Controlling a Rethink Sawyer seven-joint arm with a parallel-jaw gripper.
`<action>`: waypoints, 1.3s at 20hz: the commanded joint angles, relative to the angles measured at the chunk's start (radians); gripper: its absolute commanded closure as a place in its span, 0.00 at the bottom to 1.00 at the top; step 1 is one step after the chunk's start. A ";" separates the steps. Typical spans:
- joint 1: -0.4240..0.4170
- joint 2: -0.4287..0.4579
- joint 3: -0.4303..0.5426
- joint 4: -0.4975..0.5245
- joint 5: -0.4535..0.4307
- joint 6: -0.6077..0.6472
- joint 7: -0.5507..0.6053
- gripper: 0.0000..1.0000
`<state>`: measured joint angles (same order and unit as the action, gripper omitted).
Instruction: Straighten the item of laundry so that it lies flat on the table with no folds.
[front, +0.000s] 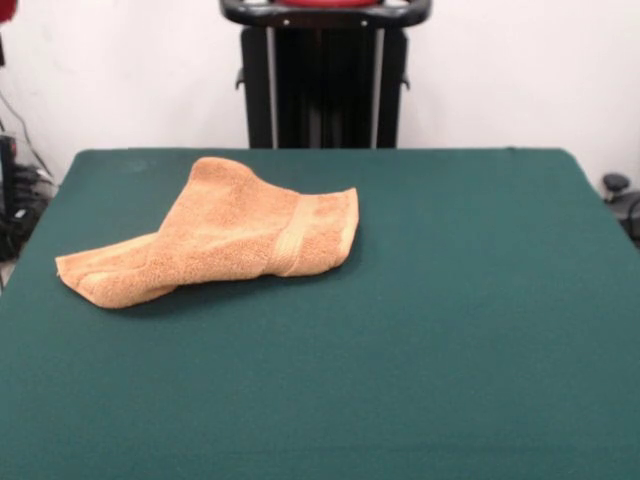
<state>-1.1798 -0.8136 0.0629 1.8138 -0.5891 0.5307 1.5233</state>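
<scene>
Only a sliver of a claw shows at the top left corner, so I cannot tell how it stands. The towel (215, 235) lies crumpled and folded on the green counter (450, 330), left of the middle.

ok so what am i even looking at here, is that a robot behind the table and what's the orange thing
Yes, the black upright frame at the far side is the stand of a robot arm; only a bit of red and black shows at the top edge. The arm itself and its hand are drawn back almost wholly out of the picture, so nothing is being held. There is just this one picture, taken from across the table, facing the robot. The big dark green surface is the table. The orange thing is a small towel, lying crumpled with one part folded over and a woven band near its right end. The job is to spread it flat, and that has not been done yet.
</scene>
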 joint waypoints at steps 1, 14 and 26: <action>-0.019 0.129 0.159 0.117 -0.066 -0.084 -0.121 0.00; -0.073 0.293 0.180 0.054 -0.116 -0.091 -0.063 0.00; 0.084 0.227 0.092 0.156 -0.056 -0.157 0.167 0.00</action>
<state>-1.2147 -0.5732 0.1262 1.8667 -0.6696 0.4463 1.5233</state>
